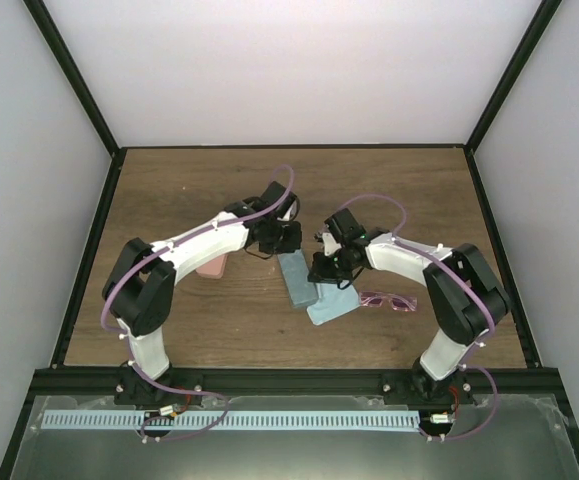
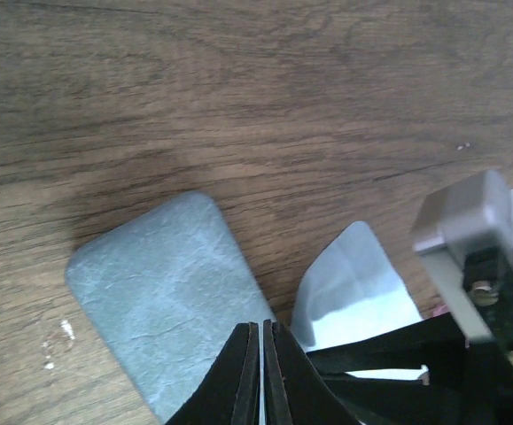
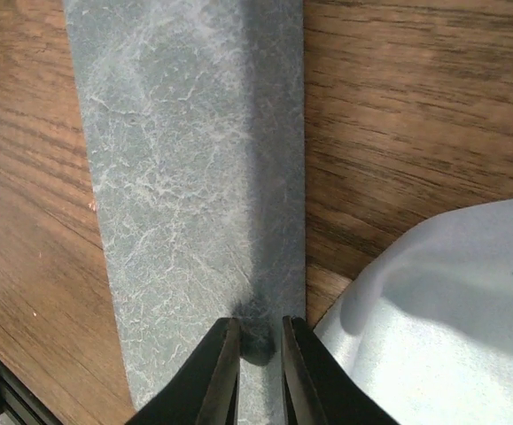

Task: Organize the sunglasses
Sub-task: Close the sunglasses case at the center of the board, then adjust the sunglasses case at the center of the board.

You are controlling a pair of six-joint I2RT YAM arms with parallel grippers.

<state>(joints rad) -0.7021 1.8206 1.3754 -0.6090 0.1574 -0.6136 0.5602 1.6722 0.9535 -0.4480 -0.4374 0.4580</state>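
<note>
The pinkish-purple sunglasses (image 1: 389, 300) lie on the table to the right of a pale blue cloth (image 1: 332, 305). I cannot pick out the red-lensed pair. A blue-grey case (image 1: 296, 278) lies between my grippers. My left gripper (image 1: 279, 238) hovers over the case's far end. In the left wrist view it (image 2: 262, 326) is shut and empty above the case (image 2: 159, 301). My right gripper (image 1: 323, 270) is at the case's right edge. In the right wrist view it (image 3: 260, 323) is narrowly open, tips over the case (image 3: 185, 177), with nothing between them.
A pink case (image 1: 212, 265) lies left of the blue-grey one, beside the left arm. The cloth also shows in the left wrist view (image 2: 353, 292) and the right wrist view (image 3: 451, 328). Black frame rails border the table (image 1: 389, 190).
</note>
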